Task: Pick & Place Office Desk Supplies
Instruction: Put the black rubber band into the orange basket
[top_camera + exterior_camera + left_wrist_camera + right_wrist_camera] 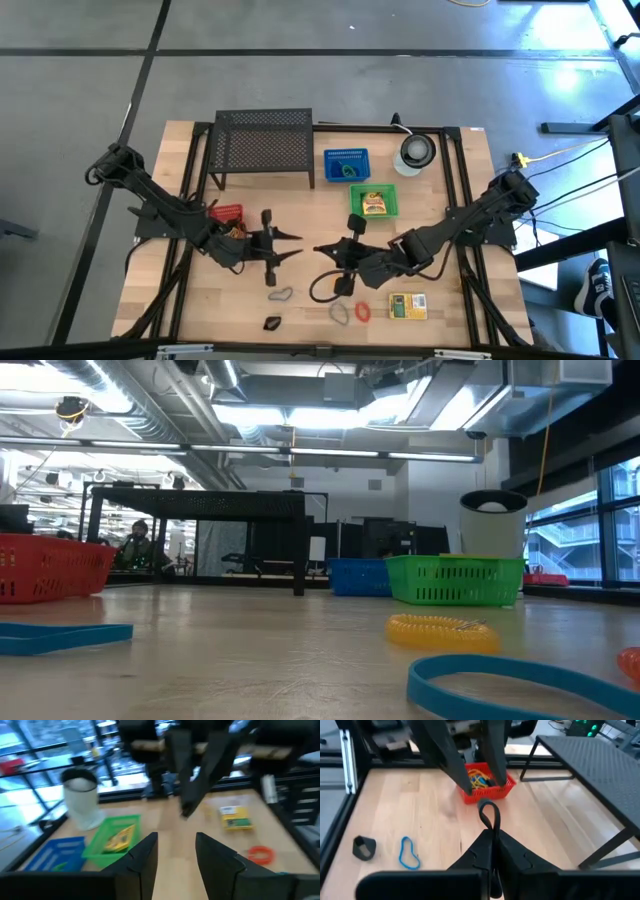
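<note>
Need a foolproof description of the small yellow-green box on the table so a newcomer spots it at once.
Start from the wooden table and go to its front edge on the right arm's side. There, past the shut right gripper, lies the small flat yellow-green box, beside an orange oval loop. It is the only rectangular, printed item among the loose loops around it, and it sits in no basket.

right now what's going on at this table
Two arms are sorting small desk supplies into baskets. The right end effector is shut on a black loop, held above mid-table. The left end effector is open and empty, near the red basket, which already holds bands. The green basket and blue basket hold items too. A yellow box, an orange loop and a black clip lie loose on the front of the table.
</note>
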